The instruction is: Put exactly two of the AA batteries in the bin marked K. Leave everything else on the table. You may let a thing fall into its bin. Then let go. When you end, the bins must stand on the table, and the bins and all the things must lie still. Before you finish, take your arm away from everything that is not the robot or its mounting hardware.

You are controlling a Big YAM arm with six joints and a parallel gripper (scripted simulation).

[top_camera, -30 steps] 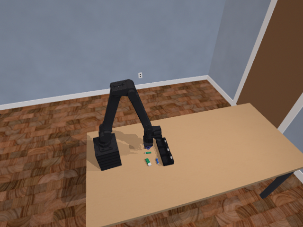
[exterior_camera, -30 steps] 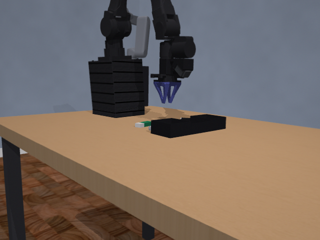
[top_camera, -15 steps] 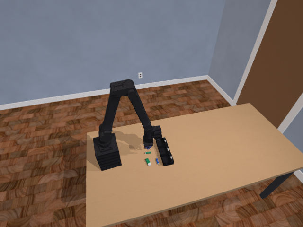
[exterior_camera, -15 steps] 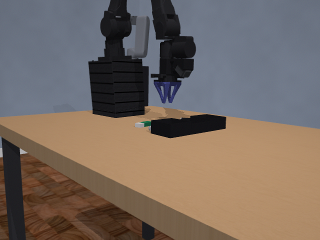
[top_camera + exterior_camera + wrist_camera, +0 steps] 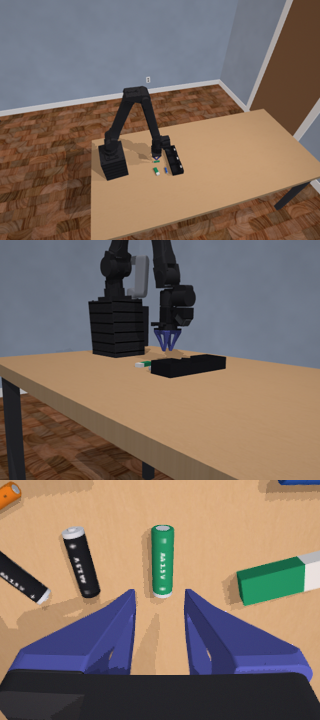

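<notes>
A green AA battery point(image 5: 163, 560) point(image 5: 156, 161) lies flat on the table, just ahead of my gripper point(image 5: 159, 593) point(image 5: 155, 157) point(image 5: 167, 348). The gripper hangs low over the table with its blue fingers partly apart and nothing between them. Two black AA batteries point(image 5: 80, 561) point(image 5: 22, 578) lie to the left of the green one in the wrist view. A row of black bins point(image 5: 174, 161) point(image 5: 188, 365) stands just right of the gripper. Its white labels are too small to read.
An orange battery point(image 5: 9, 494) lies at the far left of the wrist view. A green and white block point(image 5: 277, 579) point(image 5: 156, 171) point(image 5: 142, 364) and a small blue thing point(image 5: 165, 169) point(image 5: 300, 481) lie near the bins. The black robot base point(image 5: 113, 161) point(image 5: 117, 327) stands at the table's left.
</notes>
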